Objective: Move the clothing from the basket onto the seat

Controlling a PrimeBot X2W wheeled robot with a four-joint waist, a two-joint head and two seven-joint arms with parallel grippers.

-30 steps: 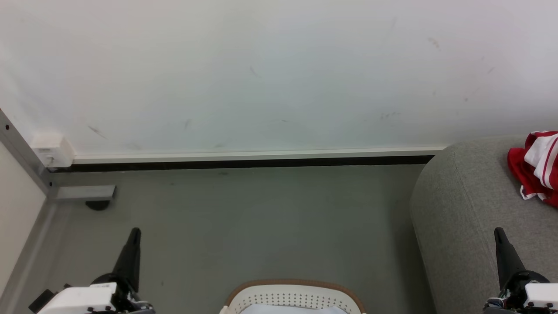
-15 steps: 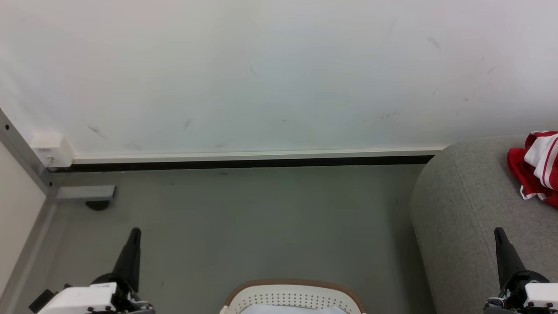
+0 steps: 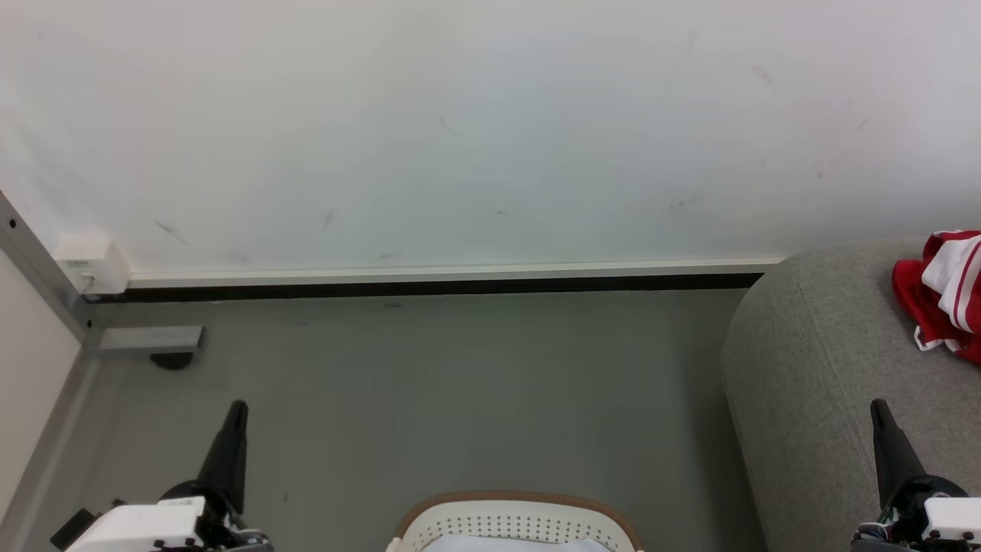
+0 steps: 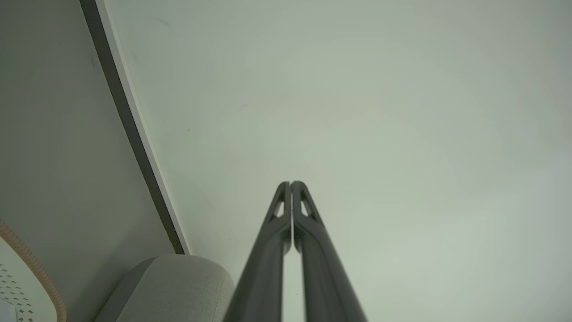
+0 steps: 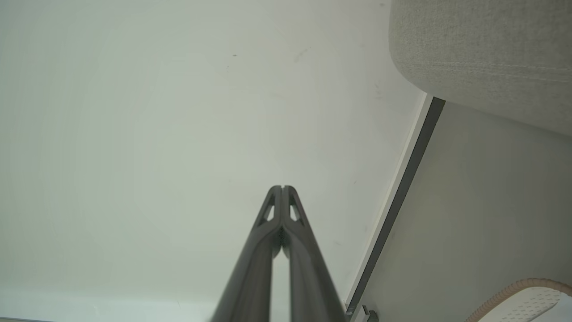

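A red and white piece of clothing [image 3: 944, 291] lies crumpled on the grey seat [image 3: 812, 360] at the right edge of the head view. The cream basket [image 3: 518, 521] with its brown rim shows at the bottom centre, with something pale inside. My left gripper [image 3: 237, 406] is shut and empty at the lower left, over the floor. My right gripper [image 3: 876, 405] is shut and empty at the lower right, over the seat's front part. In the left wrist view my left gripper [image 4: 291, 183] points at the wall, fingertips together. My right gripper [image 5: 282, 188] does the same in its wrist view.
A white wall [image 3: 460, 130] with a dark skirting strip [image 3: 429, 287] runs behind the grey floor [image 3: 429, 391]. A metal frame foot [image 3: 149, 339] and a white box [image 3: 92, 264] sit at the left corner. The seat [image 5: 482, 58] and basket rim [image 5: 514, 290] edge the right wrist view.
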